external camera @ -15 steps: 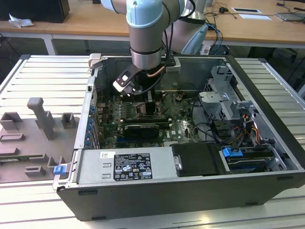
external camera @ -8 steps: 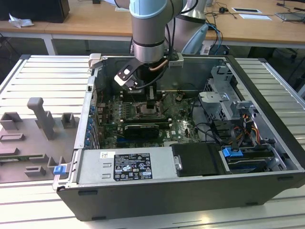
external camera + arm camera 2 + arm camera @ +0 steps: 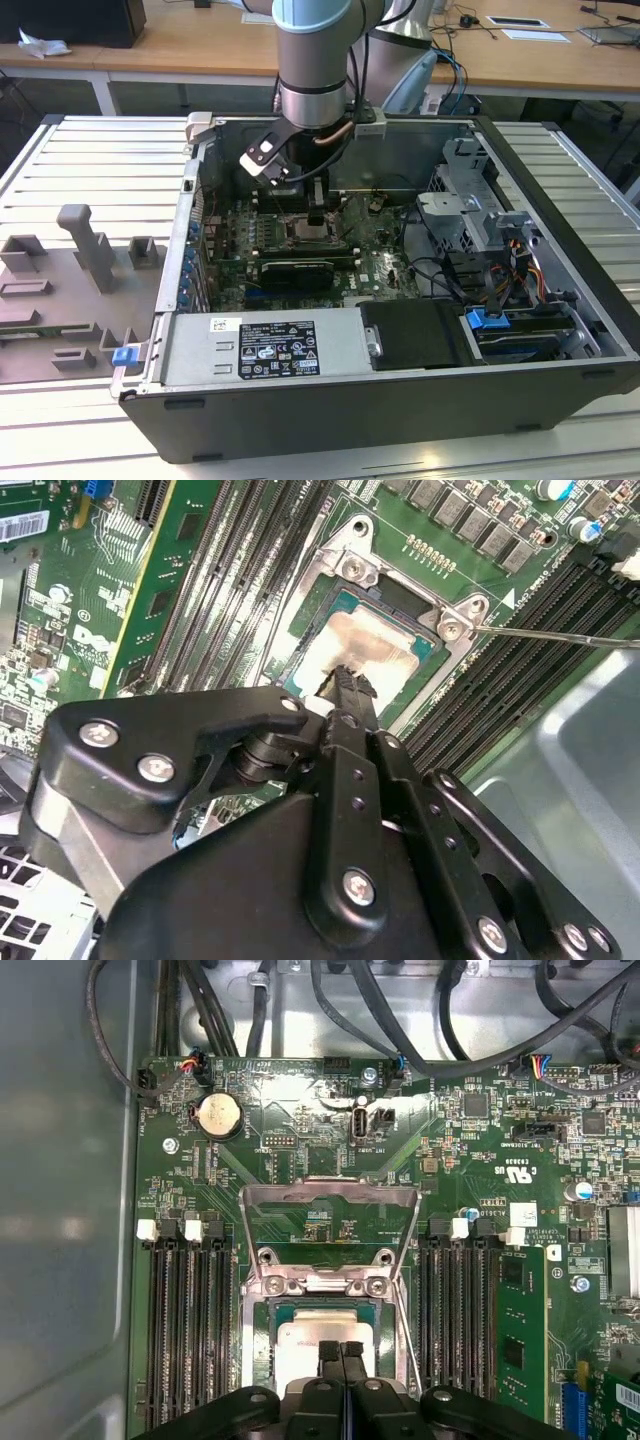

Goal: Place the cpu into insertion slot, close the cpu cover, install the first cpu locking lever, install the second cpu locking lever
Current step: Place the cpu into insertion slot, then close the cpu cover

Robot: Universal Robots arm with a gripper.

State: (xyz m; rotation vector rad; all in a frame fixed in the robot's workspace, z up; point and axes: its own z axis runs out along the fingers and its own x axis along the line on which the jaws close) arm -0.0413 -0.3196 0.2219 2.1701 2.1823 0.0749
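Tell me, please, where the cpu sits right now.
In both wrist views the cpu lies in the insertion slot, between the banks of memory slots, directly under the shut gripper, with the cpu cover hinged open.

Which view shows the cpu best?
Second wrist view: most of the silvery top of the cpu shows. First wrist view: the fingers hide part of it. Exterior view: small, far, under the gripper.

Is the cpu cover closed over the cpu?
No, in the first wrist view the cover is swung open, clear of the cpu, whose metal top lies bare.
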